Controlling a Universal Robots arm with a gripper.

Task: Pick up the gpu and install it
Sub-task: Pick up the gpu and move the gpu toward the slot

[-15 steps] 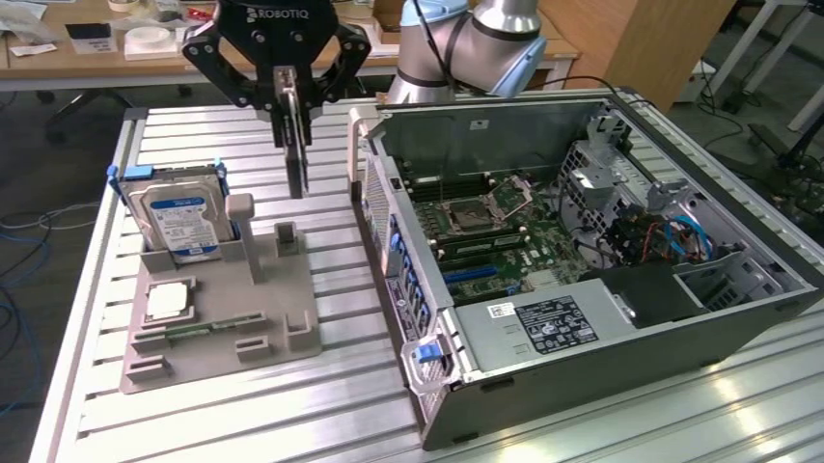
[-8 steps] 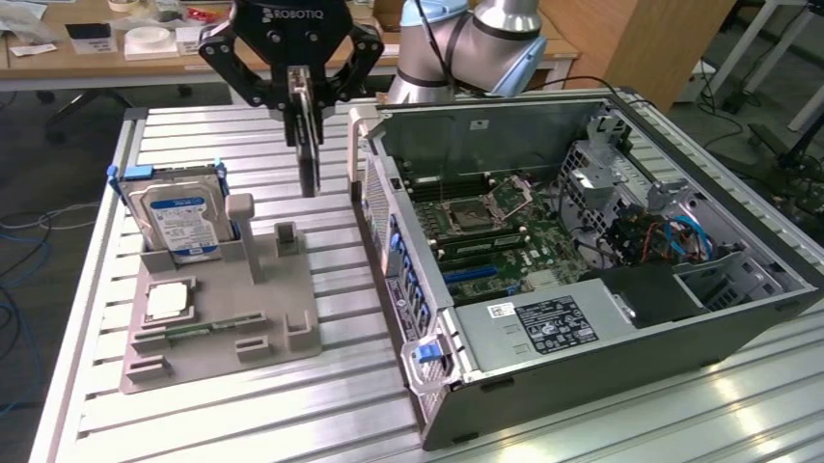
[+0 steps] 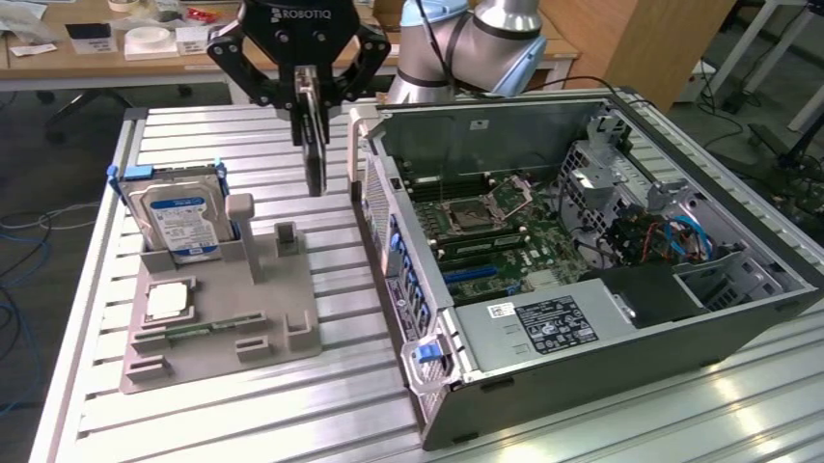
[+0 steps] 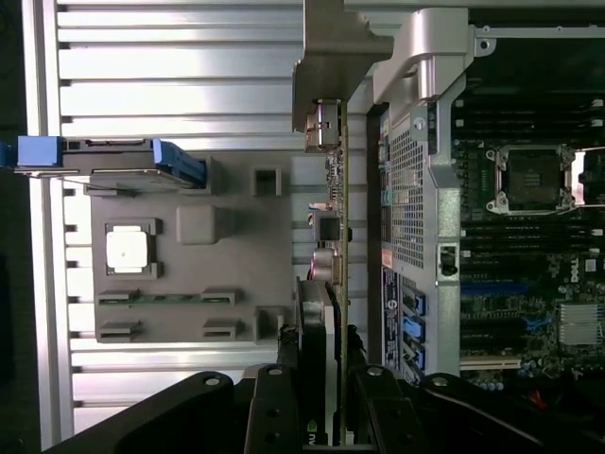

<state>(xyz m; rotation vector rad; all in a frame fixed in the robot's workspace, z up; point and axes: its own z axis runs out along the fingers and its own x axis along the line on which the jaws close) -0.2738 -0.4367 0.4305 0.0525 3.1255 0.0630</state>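
Observation:
The gpu (image 3: 315, 154) is a thin dark card hanging edge-down above the slatted table, between the grey tray and the open computer case. My gripper (image 3: 309, 96) is shut on its upper edge, one black finger on each face. In the wrist view the gpu (image 4: 331, 236) shows edge-on between the fingers (image 4: 274, 407), with its silver-grey bracket (image 4: 336, 57) at the far end. It hangs just outside the case wall (image 4: 416, 142), clear of the tray.
On the exterior view's left, the grey tray (image 3: 277, 318) holds an upright hard drive (image 3: 180, 217), a square processor chip (image 3: 170, 301) and a memory stick (image 3: 193, 333). The open case (image 3: 721, 309) lies to the right, its motherboard (image 3: 515, 241) and blue slots (image 3: 483, 275) exposed.

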